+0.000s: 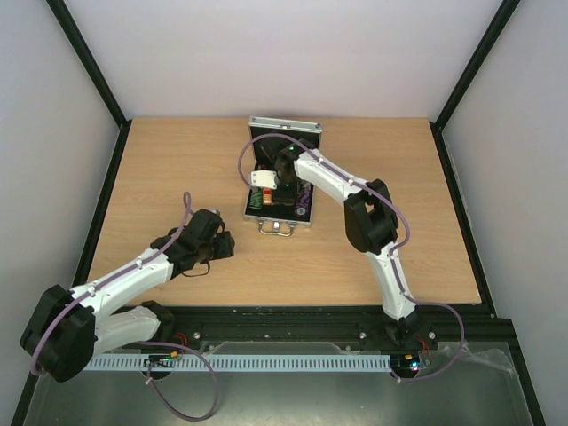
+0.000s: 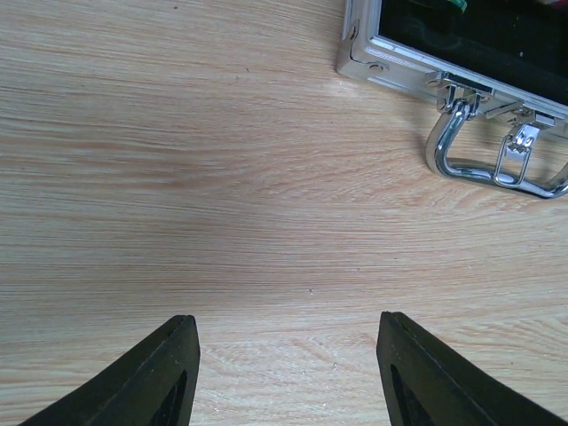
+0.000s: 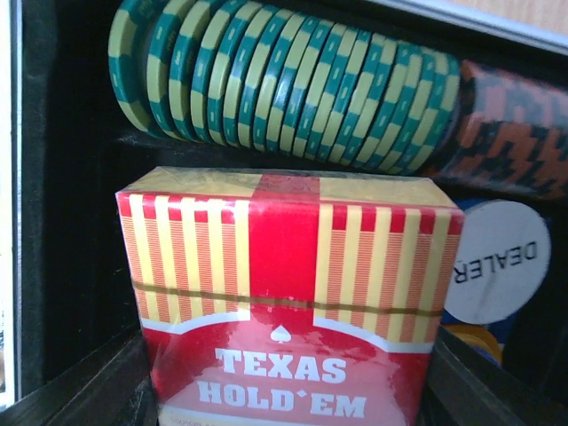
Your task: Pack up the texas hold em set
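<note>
Gripping red card deck (image 3: 288, 293) at open case (image 1: 284, 126) with right jaws; spreading left jaws wide over counter (image 2: 222, 177)

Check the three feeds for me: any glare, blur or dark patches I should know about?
Top external: soft even light, faint shadows on the table, inside of the case dark. Left wrist: wood grain sharp, bright glare on the chrome handle. Right wrist: card deck fills the frame, sheen on its red wrapper, green chips behind slightly soft.
</note>
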